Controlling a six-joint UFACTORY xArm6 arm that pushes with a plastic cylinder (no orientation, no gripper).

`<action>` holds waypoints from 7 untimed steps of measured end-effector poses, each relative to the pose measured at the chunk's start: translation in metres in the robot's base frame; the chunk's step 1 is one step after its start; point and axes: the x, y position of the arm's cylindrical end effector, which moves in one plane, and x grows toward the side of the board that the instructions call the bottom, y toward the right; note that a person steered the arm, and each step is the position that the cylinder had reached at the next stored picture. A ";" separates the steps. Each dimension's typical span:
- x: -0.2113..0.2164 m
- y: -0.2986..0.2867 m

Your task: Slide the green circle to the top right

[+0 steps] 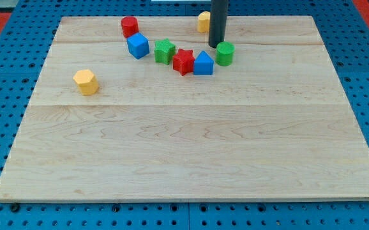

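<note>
The yellow hexagonal plastic block (85,82) is lying nearest the camera, sitting alone close to the left edge of the pale wooden table top (191,153), well apart from the others. The whole near half of the board, down to its bottom edge, is showing only wood grain.

Towards the top edge a loose row of blocks is running across the middle. From the view's left it is starting with a red cylindrical block (129,26), then a blue cube-like block (138,46) just below it, a green star-shaped block (165,51), a red star-shaped block (183,61) and a blue house-shaped block (203,63); the last two are touching. The green circle (225,53), a short round plastic block, is sitting at the right end of this row, just beside the blue house-shaped block, still nearer the top edge's middle than the top right corner.

The dark rod is coming straight down from the view's top, standing upright. My tip (218,45) is resting on the board at the green circle's upper left side, touching it or very nearly so. It is a plain rod end with nothing to spread or press together, and it is pinching nothing. A second yellow block (203,21), its shape unclear, is sitting by the top edge just left of the rod.
</note>
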 end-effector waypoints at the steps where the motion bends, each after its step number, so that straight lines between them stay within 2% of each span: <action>1: 0.008 0.025; 2: 0.011 0.015; 3: 0.042 -0.009; 4: 0.076 0.007; 6: 0.018 0.097; 7: 0.035 0.117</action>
